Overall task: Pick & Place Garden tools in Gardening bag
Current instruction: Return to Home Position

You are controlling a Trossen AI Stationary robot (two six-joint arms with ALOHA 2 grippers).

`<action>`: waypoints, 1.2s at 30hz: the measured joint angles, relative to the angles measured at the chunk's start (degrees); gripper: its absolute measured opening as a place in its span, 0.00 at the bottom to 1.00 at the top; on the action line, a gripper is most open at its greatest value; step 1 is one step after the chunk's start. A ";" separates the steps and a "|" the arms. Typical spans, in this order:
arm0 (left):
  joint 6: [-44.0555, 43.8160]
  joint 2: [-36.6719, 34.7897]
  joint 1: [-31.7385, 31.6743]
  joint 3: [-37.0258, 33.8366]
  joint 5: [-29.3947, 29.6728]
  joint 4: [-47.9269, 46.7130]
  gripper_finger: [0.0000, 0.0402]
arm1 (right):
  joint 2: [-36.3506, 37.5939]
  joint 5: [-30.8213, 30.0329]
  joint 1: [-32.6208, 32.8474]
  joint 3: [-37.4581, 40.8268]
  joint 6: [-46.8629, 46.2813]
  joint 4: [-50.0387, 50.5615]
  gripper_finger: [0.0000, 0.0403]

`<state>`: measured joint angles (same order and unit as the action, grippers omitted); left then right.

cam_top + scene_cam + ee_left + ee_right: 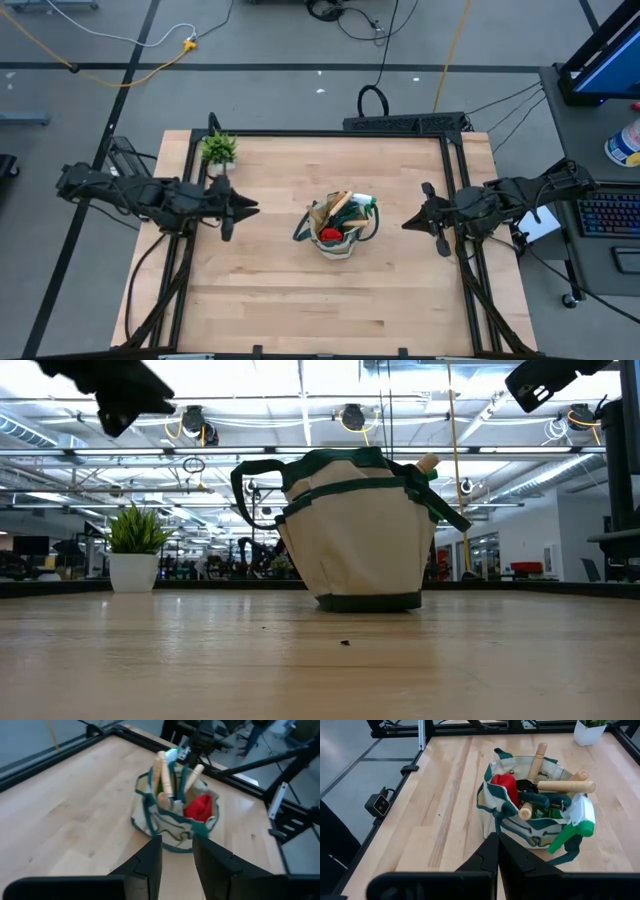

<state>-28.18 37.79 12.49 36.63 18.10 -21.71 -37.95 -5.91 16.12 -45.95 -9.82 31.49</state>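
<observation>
- Left pincer [250,207] slightly parted, empty; right pincer [408,224] closed, empty.
- Gardening bag [350,540] ahead of both, packed. Risk: an arm nudging it tips out the trowel handle [565,785] or spray bottle [572,827].

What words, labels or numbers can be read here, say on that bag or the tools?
None can be read.
gardening bag: no print shows on its canvas.
spray bottle: no label shows.
keyboard: keys too small to read.
white container near it: label too small to read.
</observation>
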 joint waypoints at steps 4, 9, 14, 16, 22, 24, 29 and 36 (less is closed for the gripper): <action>-0.61 -4.98 0.66 -4.17 3.25 -0.01 0.28 | 0.00 0.00 0.00 0.00 0.00 -0.04 0.00; -3.08 -10.64 0.74 -9.71 4.48 -0.16 0.28 | 0.00 0.00 -0.01 0.00 0.01 -0.04 0.00; -7.51 -14.13 0.72 -14.30 5.97 -1.32 0.28 | 0.00 0.00 0.00 0.00 0.00 -0.04 0.00; -8.43 -14.28 0.72 -15.05 5.95 -2.85 0.28 | 0.00 0.00 0.00 0.00 0.00 -0.04 0.00; -18.59 -14.22 0.66 -15.22 6.43 -6.70 0.28 | 0.00 0.00 0.00 0.00 0.02 -0.48 0.00; -17.55 -14.35 0.66 -15.22 6.67 -6.63 0.28 | 0.02 0.00 0.00 0.00 0.02 -0.46 0.00; -6.16 -15.92 0.66 -15.22 2.09 -0.82 0.28 | 0.35 0.28 0.00 0.00 0.00 -0.83 0.00; 3.24 -22.88 0.66 -18.17 -1.35 4.30 0.28 | 2.42 7.35 -0.02 0.00 0.57 -3.07 0.00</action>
<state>-24.94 14.91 13.15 18.46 16.75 -17.42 -35.53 1.44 16.10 -45.95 -9.26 28.42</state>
